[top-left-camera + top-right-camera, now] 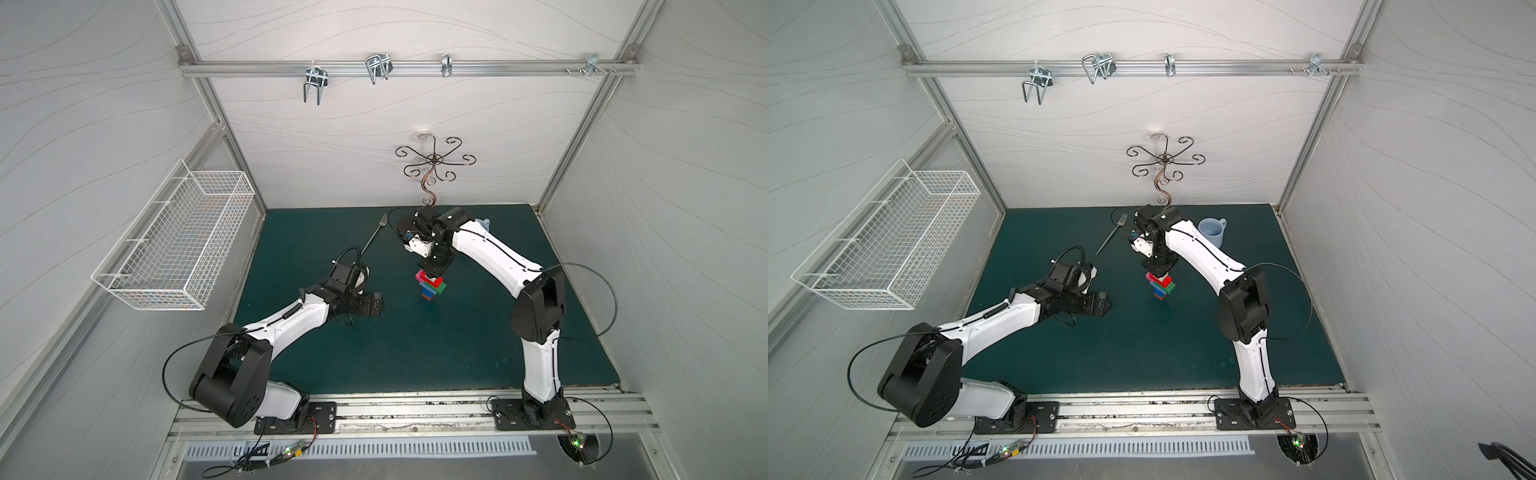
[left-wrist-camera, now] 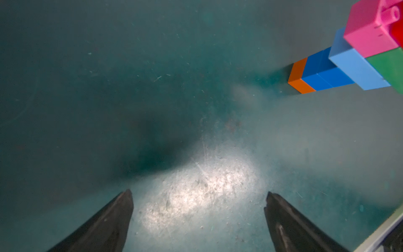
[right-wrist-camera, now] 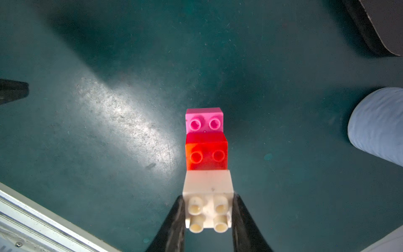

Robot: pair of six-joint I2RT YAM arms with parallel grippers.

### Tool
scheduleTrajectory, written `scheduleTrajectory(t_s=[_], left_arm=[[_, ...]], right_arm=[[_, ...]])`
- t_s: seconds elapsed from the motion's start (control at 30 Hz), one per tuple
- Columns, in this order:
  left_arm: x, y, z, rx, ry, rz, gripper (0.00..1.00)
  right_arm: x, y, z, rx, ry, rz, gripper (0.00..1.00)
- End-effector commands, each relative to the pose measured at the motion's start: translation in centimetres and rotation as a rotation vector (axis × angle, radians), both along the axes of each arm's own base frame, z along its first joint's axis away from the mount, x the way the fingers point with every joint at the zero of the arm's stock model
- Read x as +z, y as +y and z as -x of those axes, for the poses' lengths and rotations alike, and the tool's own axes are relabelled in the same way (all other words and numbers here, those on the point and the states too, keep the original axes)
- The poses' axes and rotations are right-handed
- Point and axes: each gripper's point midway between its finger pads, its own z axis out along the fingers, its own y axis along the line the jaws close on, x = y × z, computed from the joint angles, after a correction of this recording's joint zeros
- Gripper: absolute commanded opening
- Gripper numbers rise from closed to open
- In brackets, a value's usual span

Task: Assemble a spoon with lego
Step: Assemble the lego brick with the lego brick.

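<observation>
the spoon (image 1: 432,286) stands upright near the middle of the green mat (image 1: 374,357), orange end down, well clear of every mat edge. the right gripper (image 3: 208,203) pinches the cream brick (image 3: 208,187) at the spoon's top. the left gripper (image 2: 198,193), jaws spread and empty, hovers beside the spoon, bare mat between them. the fork (image 1: 374,237) and blue mug (image 1: 1212,230) lie beyond the spoon, apart from it

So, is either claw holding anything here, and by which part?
The right claw grips the cream brick, at the top of the spoon, by its opposite sides; the left claw is open and empty.
</observation>
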Motion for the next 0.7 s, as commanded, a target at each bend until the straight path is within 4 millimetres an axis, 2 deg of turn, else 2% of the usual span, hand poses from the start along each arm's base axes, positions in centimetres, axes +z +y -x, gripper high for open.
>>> scheduleTrajectory(t_s=[0.0,0.13,0.23,0.4,0.67], left_arm=[[2.1,-0.1,-1.3,0.001,-0.068,-0.013,1.0],[2.2,0.1,-1.4,0.002,-0.076,-0.021,1.0],[2.1,0.4,-1.2,0.002,-0.077,-0.036,1.0],[1.9,0.4,-1.2,0.001,-0.077,-0.036,1.0],[1.8,0.4,-1.2,0.003,-0.07,-0.043,1.0]], right_arm=[[-3.6,-1.0,1.3,-0.015,0.107,0.129,0.16],[-4.5,-0.6,1.2,-0.012,0.137,0.144,0.15],[-4.8,-1.2,1.6,-0.023,0.151,0.173,0.15],[-3.5,-1.7,2.2,-0.051,0.156,0.154,0.15],[-3.0,-1.9,2.4,-0.059,0.164,0.145,0.14]])
